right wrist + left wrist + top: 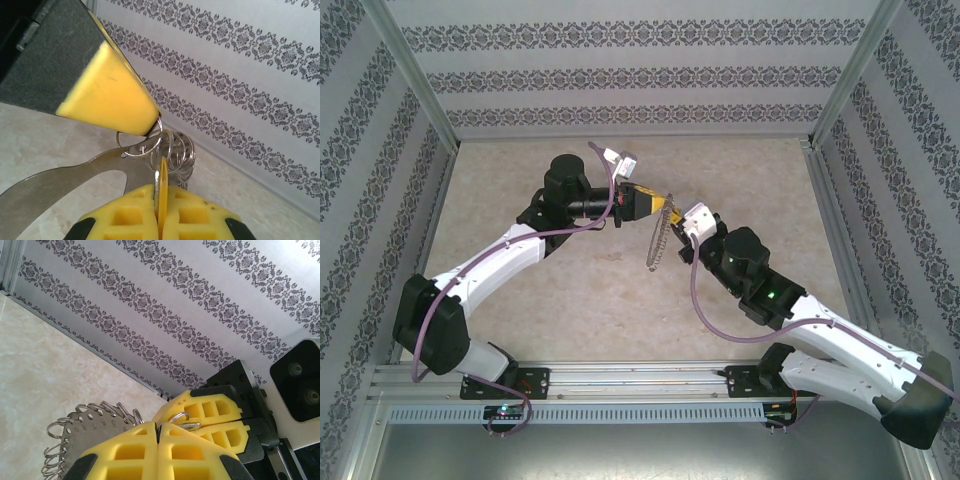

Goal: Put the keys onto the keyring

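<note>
Holding thin grey coiled metal keyring (176, 150) aloft in clamped left gripper (158, 432), steady for threading; pinching flat brass-gold key (162, 175) edge-on in right gripper (160, 196).

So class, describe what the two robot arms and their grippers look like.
Both arms have white shells with black joint housings: left arm, right arm. A purple cable runs along each. The left gripper and right gripper have yellow fingers with a grid of recesses. Small green lights glow on the right arm.

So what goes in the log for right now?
left claw: shut on keyring | right claw: shut on key | both claws meet above table
</note>
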`<move>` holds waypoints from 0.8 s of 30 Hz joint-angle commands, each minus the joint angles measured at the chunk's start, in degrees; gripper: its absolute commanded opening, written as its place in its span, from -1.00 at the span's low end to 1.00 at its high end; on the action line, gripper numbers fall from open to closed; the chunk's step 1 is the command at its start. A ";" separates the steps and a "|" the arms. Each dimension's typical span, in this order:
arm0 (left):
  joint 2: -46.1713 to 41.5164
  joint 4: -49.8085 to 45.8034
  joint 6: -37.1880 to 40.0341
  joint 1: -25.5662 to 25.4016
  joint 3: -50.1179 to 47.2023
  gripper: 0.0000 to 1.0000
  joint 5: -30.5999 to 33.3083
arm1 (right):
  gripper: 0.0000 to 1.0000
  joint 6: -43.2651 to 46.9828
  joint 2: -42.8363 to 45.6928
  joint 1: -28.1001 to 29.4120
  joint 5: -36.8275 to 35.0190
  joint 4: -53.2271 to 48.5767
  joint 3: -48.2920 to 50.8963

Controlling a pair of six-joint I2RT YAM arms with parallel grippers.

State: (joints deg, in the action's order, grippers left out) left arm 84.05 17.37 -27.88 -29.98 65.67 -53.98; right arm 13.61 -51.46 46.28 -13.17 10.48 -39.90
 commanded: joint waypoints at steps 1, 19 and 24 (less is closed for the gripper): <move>0.41 4.23 -1.39 1.15 -0.41 -1.00 0.04 | -1.00 -0.38 0.14 0.44 -2.20 3.55 -1.23; 0.49 3.51 -0.39 0.01 -0.14 -1.00 1.10 | -1.00 0.29 0.07 0.37 -2.73 2.73 -1.65; -0.49 3.34 -0.16 0.09 -0.19 -1.00 3.14 | -1.00 -0.65 2.11 0.31 -3.35 1.95 0.37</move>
State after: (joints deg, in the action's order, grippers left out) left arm 85.12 18.90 -28.95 -30.04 65.54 -53.52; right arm 13.63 -51.86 46.28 -14.68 10.66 -40.34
